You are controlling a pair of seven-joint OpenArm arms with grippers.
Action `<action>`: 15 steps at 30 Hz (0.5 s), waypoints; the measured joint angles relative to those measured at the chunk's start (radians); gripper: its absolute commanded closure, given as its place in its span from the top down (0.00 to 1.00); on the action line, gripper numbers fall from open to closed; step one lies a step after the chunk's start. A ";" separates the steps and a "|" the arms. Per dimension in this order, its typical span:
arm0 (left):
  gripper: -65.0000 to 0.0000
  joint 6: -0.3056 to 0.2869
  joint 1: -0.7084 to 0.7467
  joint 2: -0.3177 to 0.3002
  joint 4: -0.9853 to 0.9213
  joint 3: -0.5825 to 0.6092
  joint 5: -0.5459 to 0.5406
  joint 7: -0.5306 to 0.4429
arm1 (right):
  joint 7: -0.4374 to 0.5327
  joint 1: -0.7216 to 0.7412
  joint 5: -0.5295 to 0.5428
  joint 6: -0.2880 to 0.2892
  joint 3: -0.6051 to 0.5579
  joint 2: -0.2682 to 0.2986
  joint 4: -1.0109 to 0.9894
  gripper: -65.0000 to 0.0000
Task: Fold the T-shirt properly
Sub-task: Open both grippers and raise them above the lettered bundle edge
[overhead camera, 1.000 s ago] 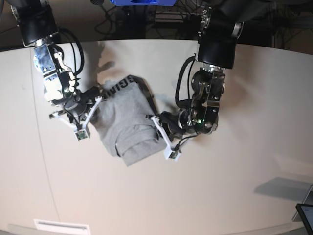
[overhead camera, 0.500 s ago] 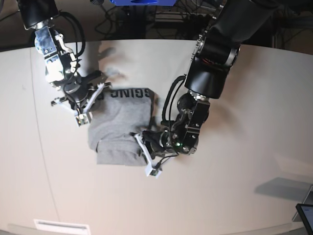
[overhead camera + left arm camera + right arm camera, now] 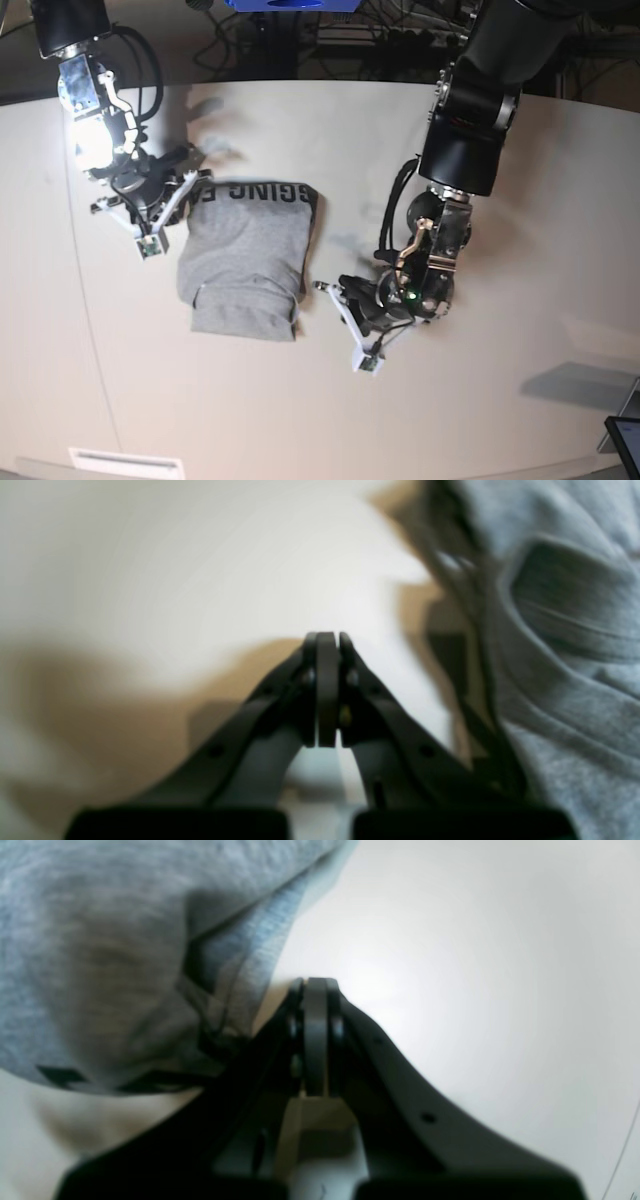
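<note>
The light heather-grey cotton T-shirt (image 3: 245, 257), folded with black lettering showing, lies on the pale table (image 3: 520, 200). The left gripper (image 3: 327, 645) is pressed fully closed, empty, just beside it. The right gripper (image 3: 315, 990) is likewise closed, empty, at its edge.

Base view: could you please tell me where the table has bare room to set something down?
The near strip of table below the T-shirt is bare, as is the far right beyond the left gripper. The left edge is also free. It is crowded around the shirt: the right gripper sits at its top-left corner, the left gripper just off its right edge.
</note>
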 measured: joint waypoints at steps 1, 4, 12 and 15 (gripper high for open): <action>0.00 0.002 0.018 -0.001 0.058 -0.034 -0.004 0.000 | 0.000 -0.001 0.000 -0.001 0.010 -0.001 0.000 0.00; 0.00 -0.011 0.084 0.021 0.244 -0.146 -0.017 -0.001 | 0.014 -0.022 -0.008 -0.107 0.040 0.002 0.024 0.00; 0.00 -0.009 0.294 -0.032 0.573 -0.248 0.003 -0.015 | 0.148 -0.075 -0.016 -0.248 0.074 0.008 0.261 0.00; 0.00 -0.013 0.411 -0.077 0.662 -0.249 -0.005 -0.115 | 0.153 -0.123 -0.015 -0.249 0.068 0.006 0.304 0.00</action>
